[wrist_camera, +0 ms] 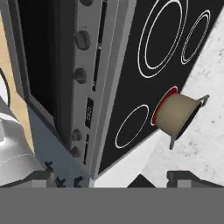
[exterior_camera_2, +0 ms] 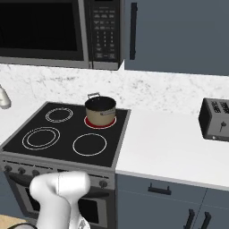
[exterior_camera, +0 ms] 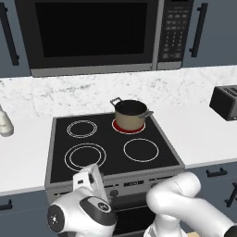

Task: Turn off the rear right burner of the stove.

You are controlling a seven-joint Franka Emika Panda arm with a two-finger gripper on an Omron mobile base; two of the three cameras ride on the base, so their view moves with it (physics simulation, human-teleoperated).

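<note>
The rear right burner [exterior_camera: 128,128] of the stove [exterior_camera: 60,139] glowed red under the small pot [exterior_camera: 130,114], so nothing was done yet. The gripper [wrist_camera: 105,178] hung open, clear of the knobs [wrist_camera: 77,143] on the front strip; reaching and turning one remained.

Glossy black glass stove [exterior_camera: 111,159], grey steel front strip [wrist_camera: 83,78], speckled marble backsplash [exterior_camera_2: 170,147]

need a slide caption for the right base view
Small tan pot sits on the stove's glowing rear right burner; toaster on the counter.
</note>
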